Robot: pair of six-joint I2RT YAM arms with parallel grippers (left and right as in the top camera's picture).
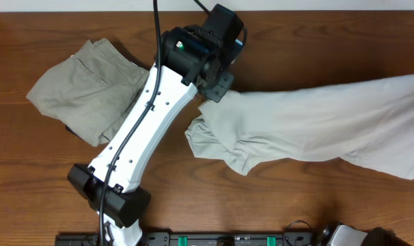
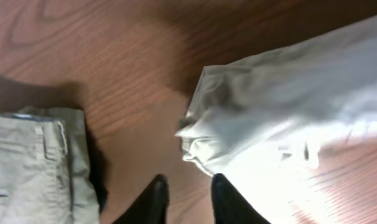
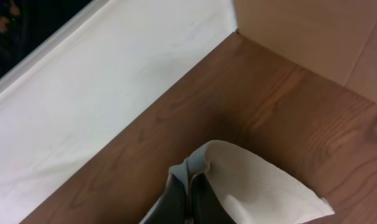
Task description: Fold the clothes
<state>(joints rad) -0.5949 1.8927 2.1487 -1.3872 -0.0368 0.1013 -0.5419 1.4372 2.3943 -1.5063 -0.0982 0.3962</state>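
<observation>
The left end effector (image 2: 187, 202) hangs with its two dark fingers (image 2: 156, 198) apart, bare wood between them and nothing held. The finger on the 3 o'clock side sits right at the crumpled edge of the T-shirt (image 1: 316, 130), though I cannot tell whether it touches. The right end effector (image 3: 190, 200) is closed on a fold of that pale fabric, which curls up over its tips. From overhead it is out of sight, somewhere past the 3 o'clock edge. The T-shirt hangs stretched above the bench (image 1: 296, 205) from the middle out toward 3 o'clock and runs off the picture there. Its bunched, wrinkled end is at the centre, just at 6 o'clock of the left end effector. The khaki trousers (image 1: 80, 89) lie in a heap toward 10 o'clock, apart from the T-shirt, with brown wood between the two. The white left arm (image 1: 142, 130) reaches from 7 o'clock diagonally up to the middle, crossing over the trousers' 3 o'clock side
</observation>
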